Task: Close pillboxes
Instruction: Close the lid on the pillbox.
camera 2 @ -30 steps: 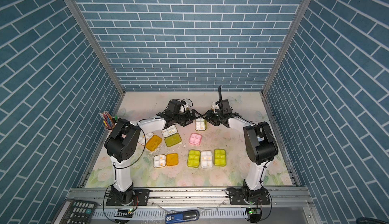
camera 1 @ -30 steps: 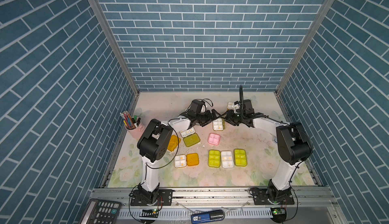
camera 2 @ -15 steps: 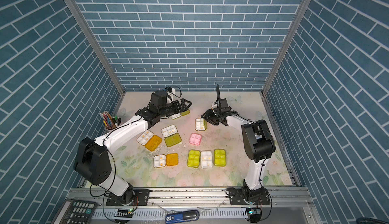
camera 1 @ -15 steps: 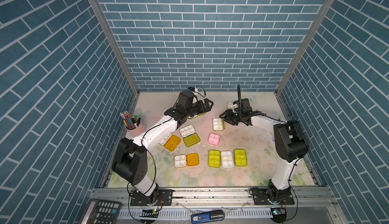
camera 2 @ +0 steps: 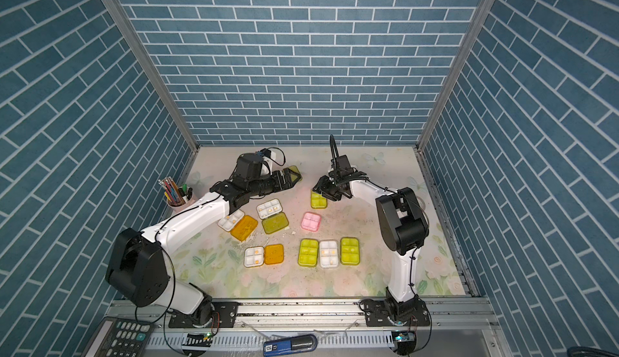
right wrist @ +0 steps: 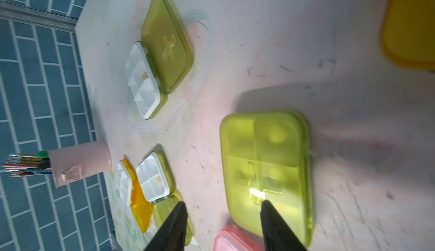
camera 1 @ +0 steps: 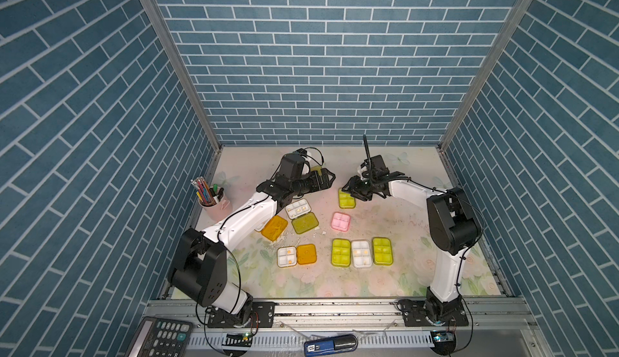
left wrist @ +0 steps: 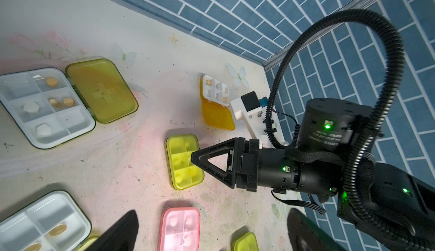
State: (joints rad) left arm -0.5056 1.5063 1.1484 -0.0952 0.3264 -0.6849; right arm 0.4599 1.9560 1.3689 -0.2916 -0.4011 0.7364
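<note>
Partly, left arm (camera 1: 241,221) over orange pillbox (camera 1: 274,227).

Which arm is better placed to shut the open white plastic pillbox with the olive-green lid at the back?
Left, probably. The left gripper, jaws open, is closest to that open olive-lidded pillbox, while the right gripper is over a closed yellow-green plastic pillbox farther off.

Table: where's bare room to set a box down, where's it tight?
Bare: the front strip of the table between the three-box row and the front rail; also the patch between the pink pillbox and the right arm. Crowded: the open pillboxes at the left arm.
</note>
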